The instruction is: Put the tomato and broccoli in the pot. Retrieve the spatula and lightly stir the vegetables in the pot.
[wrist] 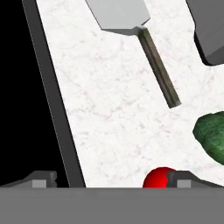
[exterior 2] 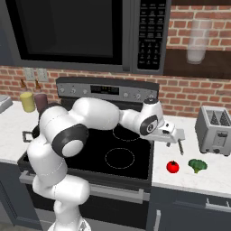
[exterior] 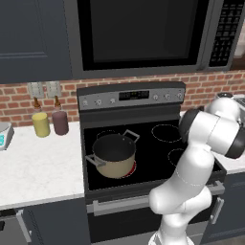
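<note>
pot (exterior: 114, 155): 1 | tomato (exterior 2: 173, 167): 1 | broccoli (exterior 2: 197, 165): 1 | spatula (wrist: 140, 41): 1 | bottles (exterior: 40, 120): 2 | toaster (exterior 2: 215, 130): 1

the round tan-sided pot (exterior: 114, 155) looks matt outside, with grey metal loop handles, at centre left of the left base view. the slim spatula (wrist: 135, 39) has a smooth light-grey blade and a dull dark wood-like handle, at the top of the hand view. the small red tomato (exterior 2: 173, 167) looks smooth and glossy; the bumpy green broccoli (exterior 2: 197, 165) looks rough. the white speckled stone-like counter (wrist: 113, 113) is matt. the boxy toaster (exterior 2: 215, 130) looks like brushed metal.
</note>
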You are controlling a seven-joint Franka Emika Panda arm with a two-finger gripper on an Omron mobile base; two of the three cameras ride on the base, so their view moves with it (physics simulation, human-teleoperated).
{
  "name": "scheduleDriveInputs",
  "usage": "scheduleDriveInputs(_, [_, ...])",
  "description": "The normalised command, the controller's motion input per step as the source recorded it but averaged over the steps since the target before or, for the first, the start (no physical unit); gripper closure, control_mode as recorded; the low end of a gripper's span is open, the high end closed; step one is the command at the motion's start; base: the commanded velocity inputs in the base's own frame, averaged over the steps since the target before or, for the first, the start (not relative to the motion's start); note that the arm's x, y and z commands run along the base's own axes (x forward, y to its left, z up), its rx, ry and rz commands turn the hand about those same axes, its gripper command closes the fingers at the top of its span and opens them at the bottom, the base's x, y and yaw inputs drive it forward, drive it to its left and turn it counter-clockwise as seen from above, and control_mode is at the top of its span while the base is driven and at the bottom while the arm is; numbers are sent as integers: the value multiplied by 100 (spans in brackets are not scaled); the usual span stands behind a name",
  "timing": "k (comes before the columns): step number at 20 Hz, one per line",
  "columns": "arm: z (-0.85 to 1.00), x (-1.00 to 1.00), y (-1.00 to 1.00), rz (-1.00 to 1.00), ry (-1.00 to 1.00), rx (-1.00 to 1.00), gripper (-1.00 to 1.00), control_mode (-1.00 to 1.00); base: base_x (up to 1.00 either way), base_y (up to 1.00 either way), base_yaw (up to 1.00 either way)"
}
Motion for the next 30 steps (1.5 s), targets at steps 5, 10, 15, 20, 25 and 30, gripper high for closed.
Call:
scheduleDriveInputs(5, [0, -5, -21, 0, 10, 0, -100, -100, 0, 0, 0])
scheduleDriveInputs(10, [0, -1, -20, 0, 19, 1, -100, -100, 0, 0, 0])
scheduleDriveInputs(15, [-14, -9, -20, 0, 15, 10, -100, -100, 0, 0, 0])
scheduleDriveInputs(20, [-22, -23, -33, 0, 3, 23, -100, -100, 0, 0, 0])
scheduleDriveInputs(25, [-22, -22, -32, 0, 0, 25, -100, -100, 0, 0, 0])
scheduleDriveInputs(30, [-27, -6, -5, 0, 0, 7, -100, -100, 0, 0, 0])
